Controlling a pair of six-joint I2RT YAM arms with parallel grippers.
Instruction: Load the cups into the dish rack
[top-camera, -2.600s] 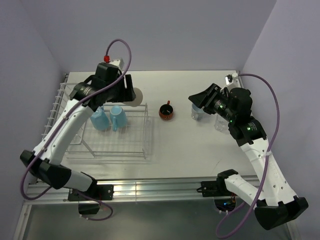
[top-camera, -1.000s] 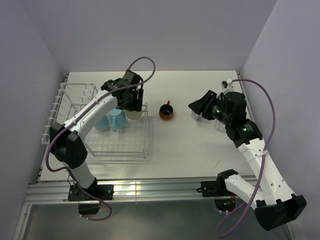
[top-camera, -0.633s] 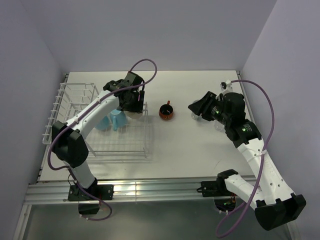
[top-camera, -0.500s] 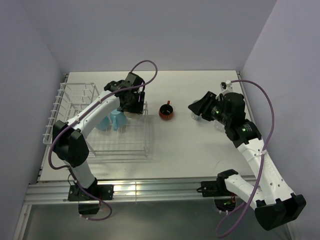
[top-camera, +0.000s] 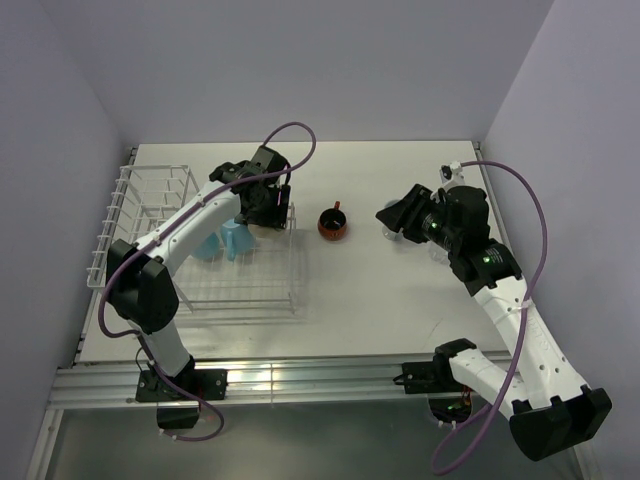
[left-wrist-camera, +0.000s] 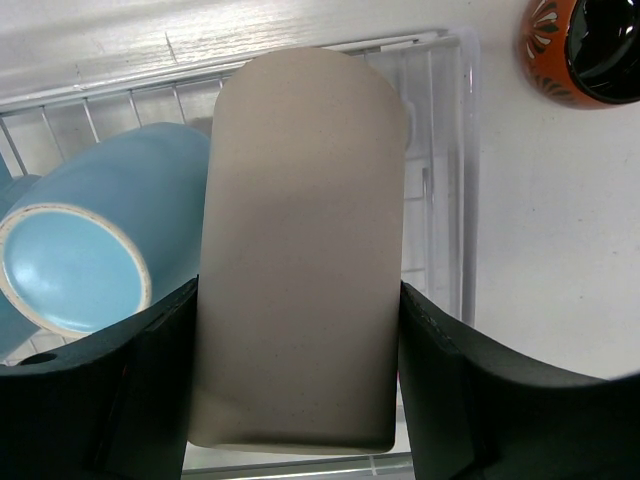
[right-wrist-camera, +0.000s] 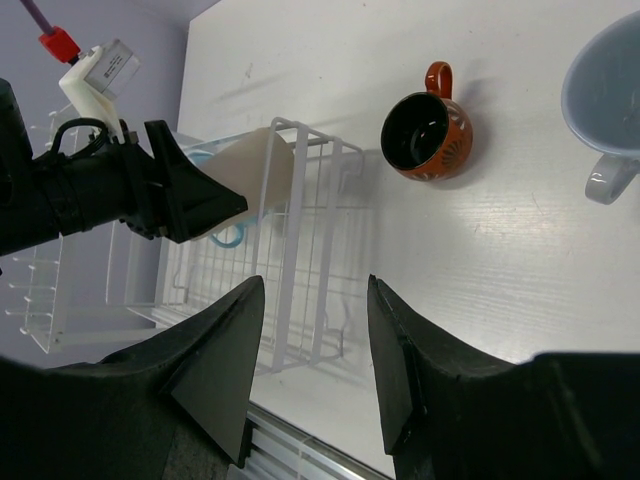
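Note:
My left gripper (top-camera: 262, 208) is shut on the cream mug (left-wrist-camera: 300, 270) and holds it low inside the white wire dish rack (top-camera: 190, 290), at its far right corner. Two light blue mugs (top-camera: 235, 238) (top-camera: 203, 243) lie in the rack just to the left of it; one shows in the left wrist view (left-wrist-camera: 80, 270). The red-orange mug (top-camera: 332, 223) stands upright on the table right of the rack. My right gripper (top-camera: 388, 213) is open and empty above the table, over a third light blue mug (right-wrist-camera: 610, 90). The red-orange mug (right-wrist-camera: 428, 135) lies ahead of it.
The rack's raised end (top-camera: 130, 200) stands at the far left by the wall. The rack's right edge wires (left-wrist-camera: 440, 180) run close beside the cream mug. Walls close in the table on the left, back and right.
My left gripper has carried the cream mug from the rack's back edge forward and down into the rack, beside the blue mugs. My right arm has lowered a little.

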